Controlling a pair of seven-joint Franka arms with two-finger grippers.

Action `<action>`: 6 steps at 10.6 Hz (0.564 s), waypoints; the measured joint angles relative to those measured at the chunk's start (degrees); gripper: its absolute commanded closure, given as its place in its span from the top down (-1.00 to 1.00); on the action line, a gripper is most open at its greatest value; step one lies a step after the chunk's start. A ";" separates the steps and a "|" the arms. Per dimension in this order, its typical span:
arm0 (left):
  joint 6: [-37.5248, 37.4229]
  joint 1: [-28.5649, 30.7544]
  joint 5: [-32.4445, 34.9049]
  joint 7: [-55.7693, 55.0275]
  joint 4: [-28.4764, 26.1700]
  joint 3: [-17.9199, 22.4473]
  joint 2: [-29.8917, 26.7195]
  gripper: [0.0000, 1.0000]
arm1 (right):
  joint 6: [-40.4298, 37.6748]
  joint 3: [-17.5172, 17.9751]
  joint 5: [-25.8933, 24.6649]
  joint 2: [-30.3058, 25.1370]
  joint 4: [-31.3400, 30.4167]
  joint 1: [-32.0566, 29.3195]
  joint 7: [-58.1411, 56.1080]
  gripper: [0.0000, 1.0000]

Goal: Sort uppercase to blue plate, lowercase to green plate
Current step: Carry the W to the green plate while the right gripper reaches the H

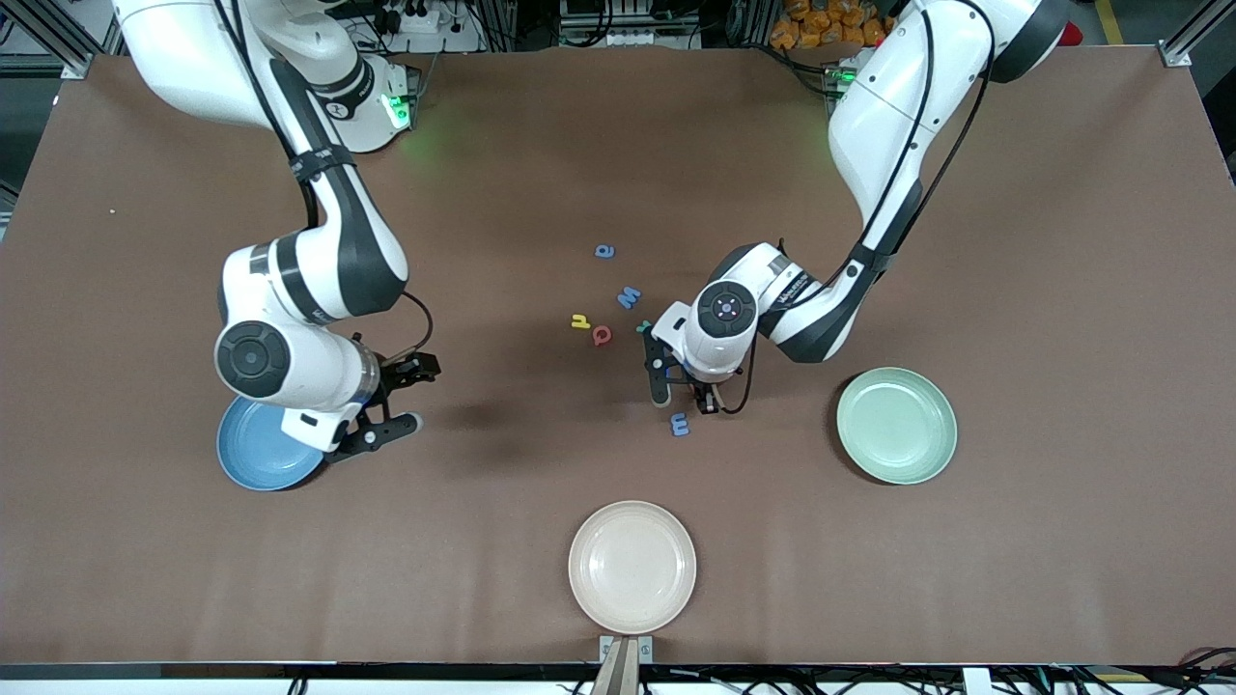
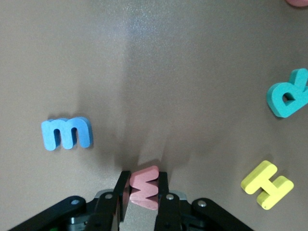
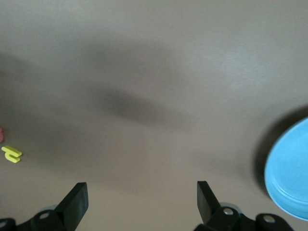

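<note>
We saw the red w (image 2: 144, 187) clamped between the jaws of the left gripper (image 2: 143, 192), which sat low over the middle of the brown counter (image 1: 1062, 241). Near it on the counter lay the blue m (image 2: 66, 133), and in the left wrist view the teal R (image 2: 289, 93) and the yellow H (image 2: 267, 184) lay well apart from the held letter. Farther from the front camera sat the blue a (image 1: 604, 251), the blue M (image 1: 629, 296), the yellow h (image 1: 579, 321) and the red Q (image 1: 603, 335). The green plate (image 1: 897, 425) sat toward the left arm's end, the blue plate (image 1: 261, 454) toward the right arm's end, partly under the right arm. The right gripper (image 1: 391, 401) was moving beside the blue plate with its jaws wide apart. A cream plate (image 1: 632, 567) sat nearest the front camera.
</note>
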 measured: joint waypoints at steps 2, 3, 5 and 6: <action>-0.77 3.47 -0.07 -0.36 0.96 0.58 -0.72 -1.00 | 0.13 0.15 0.20 0.39 0.00 2.77 3.22 1.00; -3.29 7.32 -0.31 -0.24 1.57 0.57 -2.26 -1.00 | 0.57 0.20 0.32 0.67 0.00 4.37 6.57 1.00; -8.93 14.98 -1.64 0.12 1.91 0.45 -6.81 -1.00 | 2.33 0.27 0.49 1.54 0.01 7.87 13.65 1.00; -11.12 17.89 -2.79 0.20 1.85 0.60 -8.50 -1.00 | 3.71 0.30 0.58 2.10 0.01 9.54 17.06 1.00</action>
